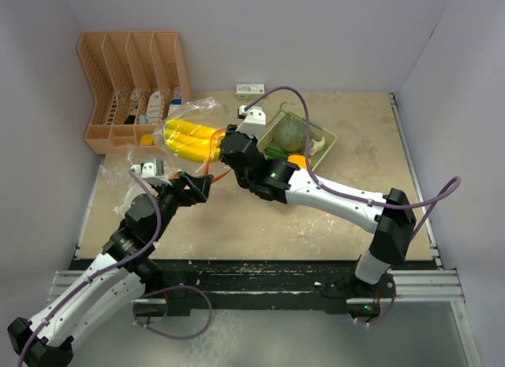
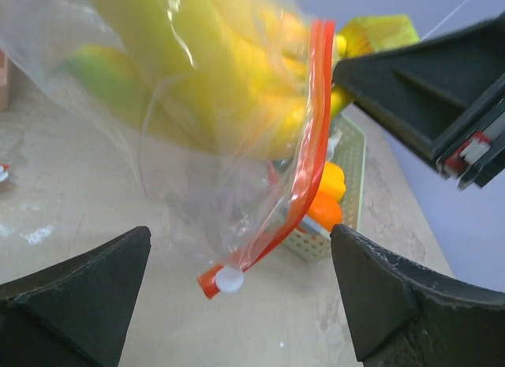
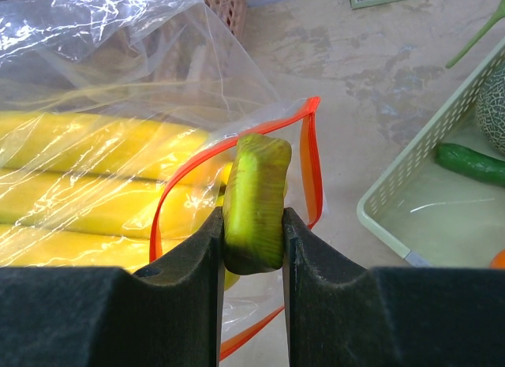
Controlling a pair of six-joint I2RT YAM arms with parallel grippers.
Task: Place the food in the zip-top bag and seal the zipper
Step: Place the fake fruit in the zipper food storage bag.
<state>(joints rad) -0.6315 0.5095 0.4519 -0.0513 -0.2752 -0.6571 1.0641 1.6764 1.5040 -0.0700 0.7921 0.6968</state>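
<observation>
A clear zip-top bag (image 1: pixel 185 114) with an orange zipper (image 3: pixel 314 162) hangs in the air at the back left, its mouth open. The yellow banana bunch (image 1: pixel 189 140) lies mostly inside it. My right gripper (image 3: pixel 252 225) is shut on the bunch's green stem (image 3: pixel 254 201) at the bag's mouth. My left gripper (image 2: pixel 241 241) stands wide open just before the zipper's end and its white slider (image 2: pixel 230 280), touching neither. The melon (image 1: pixel 290 132), cucumber (image 3: pixel 473 163), orange (image 2: pixel 327 197) and a small white piece (image 1: pixel 316 146) sit in the pale green basket (image 1: pixel 327 142).
A peach-coloured file organizer (image 1: pixel 134 83) stands at the back left, right behind the bag. A small white box (image 1: pixel 250 89) lies against the back wall. Walls close the table on the left, back and right.
</observation>
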